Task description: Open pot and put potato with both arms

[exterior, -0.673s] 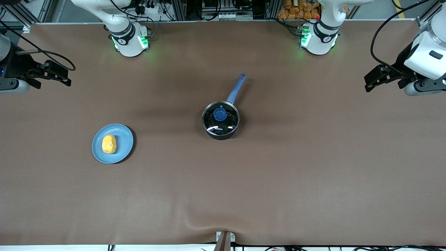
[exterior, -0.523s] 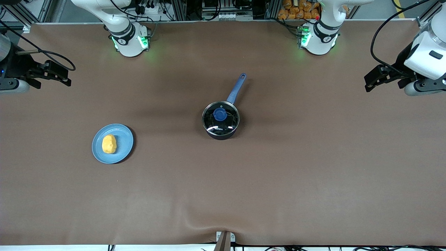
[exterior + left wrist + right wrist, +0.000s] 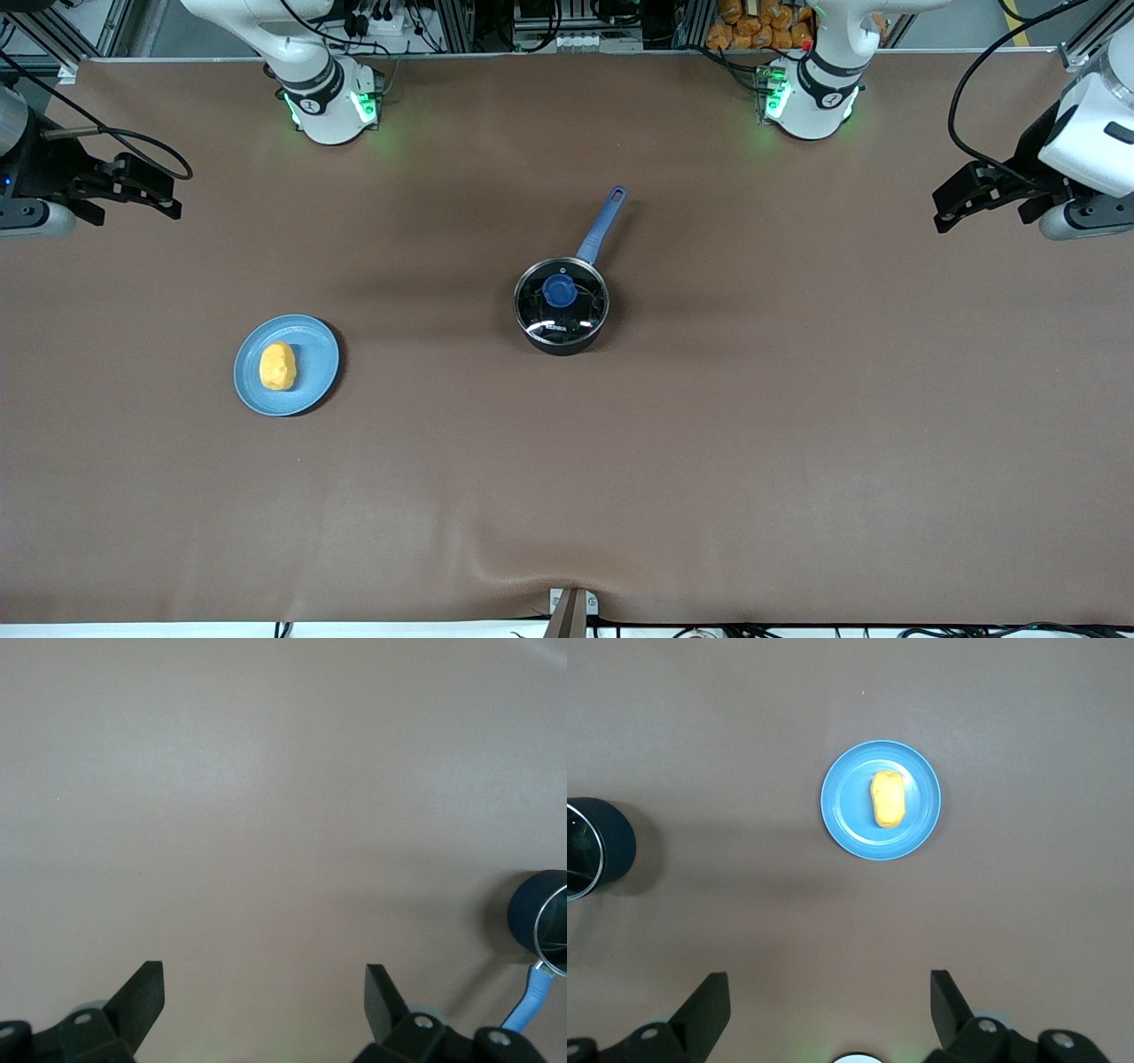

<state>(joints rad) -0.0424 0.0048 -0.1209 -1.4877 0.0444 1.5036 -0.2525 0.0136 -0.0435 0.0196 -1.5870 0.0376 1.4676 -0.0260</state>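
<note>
Your left tool [image 3: 946, 206] and right tool [image 3: 168, 199] both hang wide open over the desk's [image 3: 709, 443] ends. The lid [image 3: 562, 301] sits on the pot [image 3: 562, 317]; the potato [image 3: 277, 366] lies on the plate [image 3: 314, 341].

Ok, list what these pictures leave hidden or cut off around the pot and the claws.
- Pot contents: front view, glare on the glass lid hides them.
- Pot: both wrist views, cut off by the frame edge.
- Potato underside: hidden against the plate.
- Right claw: front view, its arm leaves the frame.

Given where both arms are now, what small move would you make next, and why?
Probably bring the left gripper in over the lid's blue knob. The lid sits on the pot, the potato lies on its plate, and both open grippers, the right gripper too, hang at the table's ends.
</note>
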